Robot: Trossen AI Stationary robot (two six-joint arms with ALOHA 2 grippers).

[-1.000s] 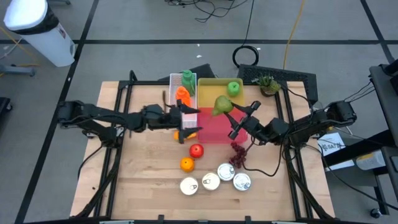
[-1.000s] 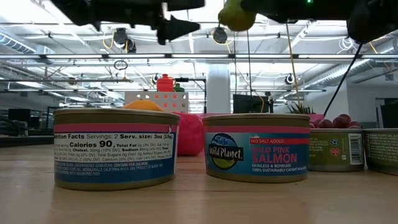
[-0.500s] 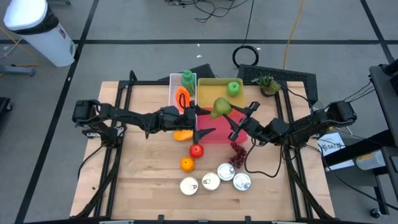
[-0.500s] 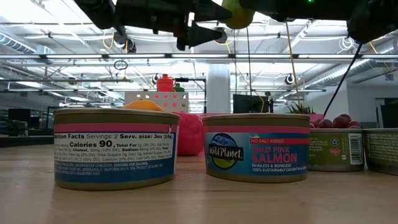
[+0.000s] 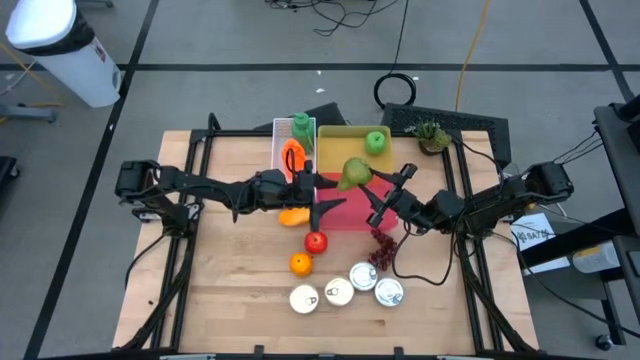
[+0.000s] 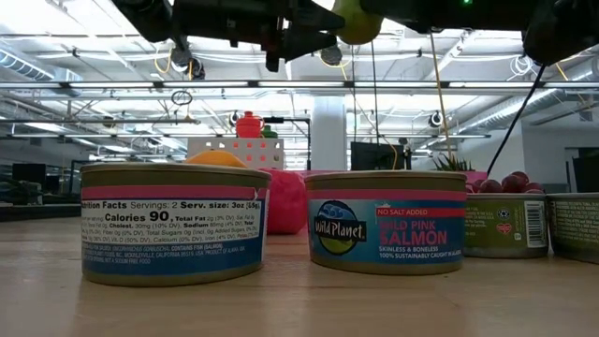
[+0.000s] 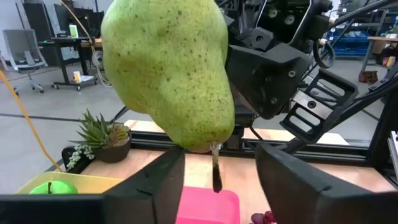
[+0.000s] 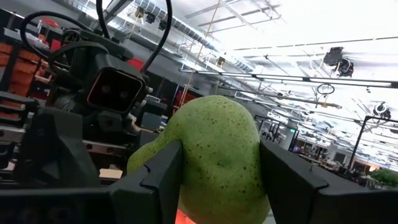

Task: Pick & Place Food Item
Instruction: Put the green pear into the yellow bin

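right gripper (image 5: 366, 181): jaws clamped on the green pear (image 5: 355, 170), lifted above the pink tray (image 5: 345, 212).
left gripper (image 5: 325, 196): jaws spread, facing the pear, just beside it.
progress: pear picked up; placing or handover remains.

Counted on the table:

- Cans (image 5: 304, 298), round, grouped at the near edge: four, one labelled salmon (image 6: 387, 223).
- Pear (image 5: 356, 171), green: one.
- Green apple (image 5: 376, 141): one, in the yellow tray (image 5: 338, 140).
- Red apple (image 5: 316, 241): one.
- Orange (image 5: 300, 264): one.
- Grape bunch (image 5: 383, 249), dark red: one.
- Trays: three, yellow, pink (image 5: 345, 212) and white (image 5: 279, 133).
- Potted plant (image 5: 432, 134): one.
- Robot arms: two.
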